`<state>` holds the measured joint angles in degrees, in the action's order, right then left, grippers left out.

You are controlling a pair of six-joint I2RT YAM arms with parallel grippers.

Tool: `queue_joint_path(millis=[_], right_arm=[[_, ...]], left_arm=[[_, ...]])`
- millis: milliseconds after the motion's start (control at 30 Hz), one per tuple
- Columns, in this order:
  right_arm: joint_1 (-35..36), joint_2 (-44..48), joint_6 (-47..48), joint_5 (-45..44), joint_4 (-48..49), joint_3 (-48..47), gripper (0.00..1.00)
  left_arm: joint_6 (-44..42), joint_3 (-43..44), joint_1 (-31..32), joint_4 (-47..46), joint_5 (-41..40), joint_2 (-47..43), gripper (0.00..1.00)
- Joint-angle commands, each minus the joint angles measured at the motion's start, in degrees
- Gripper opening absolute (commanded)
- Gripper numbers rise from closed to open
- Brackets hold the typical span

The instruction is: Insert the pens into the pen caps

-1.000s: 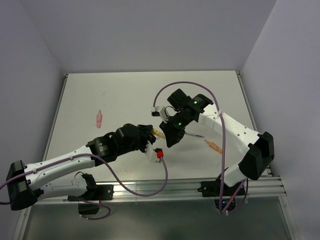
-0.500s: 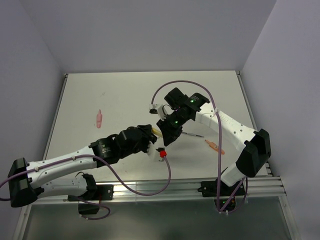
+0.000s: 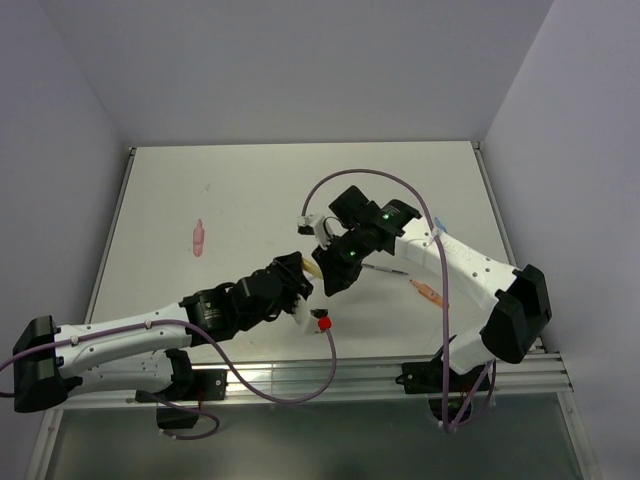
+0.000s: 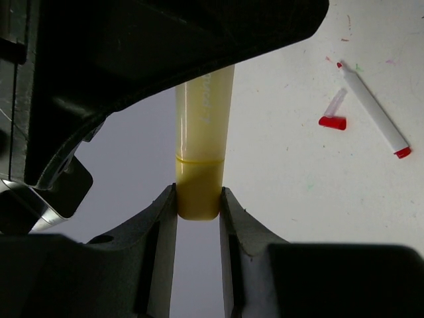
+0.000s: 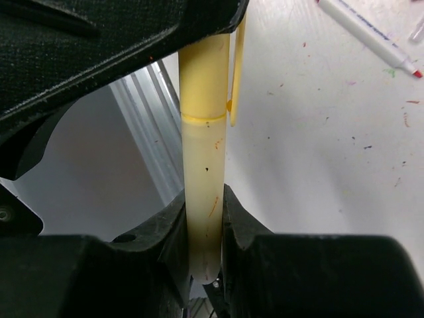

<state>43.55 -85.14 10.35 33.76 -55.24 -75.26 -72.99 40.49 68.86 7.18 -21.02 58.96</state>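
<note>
A yellow pen point(image 5: 203, 179) and its yellow pen cap point(image 4: 198, 189) hang in the air between my two grippers, joined end to end at a thin seam. My left gripper point(image 4: 199, 199) is shut on the cap's end. My right gripper point(image 5: 204, 225) is shut on the pen's pale barrel. From above, the two grippers meet tip to tip over the table's front middle, left gripper point(image 3: 305, 274) and right gripper point(image 3: 320, 266), with only a sliver of the yellow pen point(image 3: 312, 267) showing. The cap's clip point(image 5: 234, 79) faces the table.
On the table lie a white pen with red ends point(image 4: 372, 109) and a short red cap point(image 4: 332, 122), a pink pen point(image 3: 198, 238) at the left, a thin grey pen point(image 3: 385, 270) and an orange pen point(image 3: 428, 293) at the right. An aluminium rail point(image 3: 330, 375) runs along the front edge.
The left arm has shifted a little toward the front edge and the right gripper has edged slightly to the left. Both grips have held.
</note>
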Motion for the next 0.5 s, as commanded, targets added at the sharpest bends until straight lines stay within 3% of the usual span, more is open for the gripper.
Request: queue_joint_path(millis=[0, 233, 467], right_arm=[[1.89, 5.07, 2.04, 2.98, 15.07, 0.20, 0.00], [1.98, 6.22, 2.04, 0.43, 15.60, 1.26, 0.00], [1.10, 6.48, 0.73, 0.43, 16.31, 1.52, 0.00]], left_arm=[[-2.85, 0.03, 2.16, -8.58, 4.85, -0.69, 0.23], [-6.11, -0.68, 2.07, -10.78, 2.82, -0.60, 0.41], [-7.96, -1.64, 2.07, -11.84, 0.89, -0.95, 0.50]])
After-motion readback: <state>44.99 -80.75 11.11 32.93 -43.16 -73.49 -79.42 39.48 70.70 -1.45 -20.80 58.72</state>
